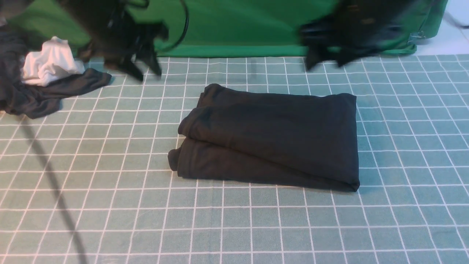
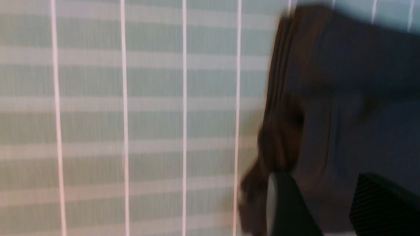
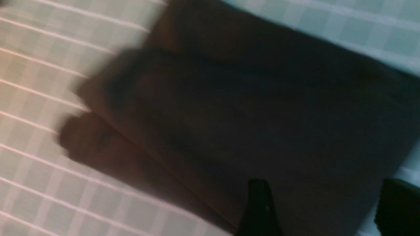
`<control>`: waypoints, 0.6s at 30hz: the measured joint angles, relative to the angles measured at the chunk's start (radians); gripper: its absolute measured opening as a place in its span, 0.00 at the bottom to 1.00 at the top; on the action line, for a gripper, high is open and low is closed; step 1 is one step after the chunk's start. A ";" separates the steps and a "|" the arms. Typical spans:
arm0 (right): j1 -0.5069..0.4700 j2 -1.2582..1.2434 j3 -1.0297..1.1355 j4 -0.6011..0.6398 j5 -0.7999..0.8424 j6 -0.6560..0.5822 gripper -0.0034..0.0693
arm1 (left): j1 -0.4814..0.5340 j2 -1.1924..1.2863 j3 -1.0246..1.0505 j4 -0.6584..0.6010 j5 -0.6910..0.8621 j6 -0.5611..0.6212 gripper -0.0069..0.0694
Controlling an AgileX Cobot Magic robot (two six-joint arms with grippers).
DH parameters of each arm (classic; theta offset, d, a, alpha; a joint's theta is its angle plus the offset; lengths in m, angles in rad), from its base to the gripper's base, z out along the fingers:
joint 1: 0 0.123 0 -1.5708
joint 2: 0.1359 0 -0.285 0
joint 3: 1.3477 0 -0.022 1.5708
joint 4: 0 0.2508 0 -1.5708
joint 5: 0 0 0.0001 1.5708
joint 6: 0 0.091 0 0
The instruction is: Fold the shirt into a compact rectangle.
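We see the folded black soft-fabric shirt (image 1: 271, 139) mid-table on the green checked tablecloth (image 1: 110, 205). The black left gripper (image 1: 148, 73) and black right gripper (image 1: 326, 63) hover beyond it, spread and empty. A crumpled dark grey garment (image 1: 44, 97) with a white cloth (image 1: 49, 66) lies far left.

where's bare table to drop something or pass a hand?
Free: the wide near strip of tablecloth in front of the shirt; the side right of the shirt; the lane between shirt and grey garment. Crowded: the far-left corner with the grey garment and white cloth; the far edge, where the left claw and right claw hang.
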 joint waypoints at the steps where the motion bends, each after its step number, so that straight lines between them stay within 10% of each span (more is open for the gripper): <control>1: -0.031 -0.010 0.008 -0.005 0.027 -0.009 0.73 | -0.005 -0.071 0.127 -0.021 -0.019 0.000 0.43; 18: -0.056 0.019 0.500 0.035 -0.165 -0.018 0.86 | -0.189 -0.099 0.526 0.014 -0.353 -0.002 0.47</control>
